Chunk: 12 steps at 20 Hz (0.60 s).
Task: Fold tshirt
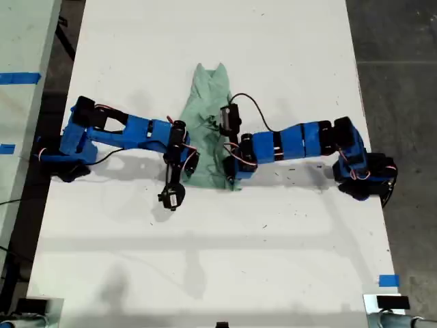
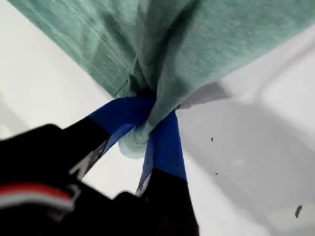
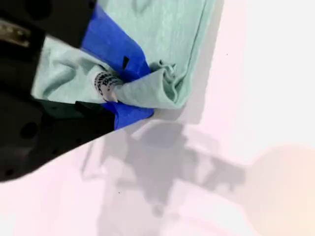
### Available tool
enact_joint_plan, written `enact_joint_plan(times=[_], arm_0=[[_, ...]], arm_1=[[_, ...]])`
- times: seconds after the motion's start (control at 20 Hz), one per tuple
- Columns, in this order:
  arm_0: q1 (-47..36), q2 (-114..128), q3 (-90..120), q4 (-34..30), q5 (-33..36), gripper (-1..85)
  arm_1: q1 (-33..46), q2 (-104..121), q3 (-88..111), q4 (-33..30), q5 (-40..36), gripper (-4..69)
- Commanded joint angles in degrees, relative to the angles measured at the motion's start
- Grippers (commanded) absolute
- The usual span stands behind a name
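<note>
The pale mint-green tshirt (image 1: 203,102) lies bunched lengthwise in the middle of the white table (image 1: 273,246). Two blue arms reach in from the exterior view's left and right and meet at its near end. The wrist views do not tell which arm is which. My first gripper (image 2: 145,115) is shut on a gathered fold of the tshirt (image 2: 221,39), held above the table. My second gripper (image 3: 130,91) is shut on a bunched edge of the tshirt (image 3: 162,29), next to its small white tag (image 3: 104,83).
Dark floor borders the table on the exterior view's right. A second pale surface with blue tape (image 1: 17,77) lies along the exterior view's left. A blue tape mark (image 1: 388,280) sits near the table's front corner on the exterior view's right.
</note>
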Motion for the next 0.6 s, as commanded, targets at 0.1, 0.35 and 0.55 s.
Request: enact_joint_plan(times=[0.1, 0.35, 0.55], arm_0=[[9.14, 3.25, -17.23, 14.68, 0.79, 0.0], [16.88, 7.91, -20.21, 14.59, -1.58, 0.0], [10.46, 11.25, -19.95, 15.38, 4.66, 0.0]], arm_1=[[-9.14, 12.92, -2.72, 9.49, 1.05, -1.9], [-16.79, 15.29, -9.84, 11.78, 2.29, -1.9], [-9.4, 16.96, -10.81, 14.77, -1.49, -1.9]])
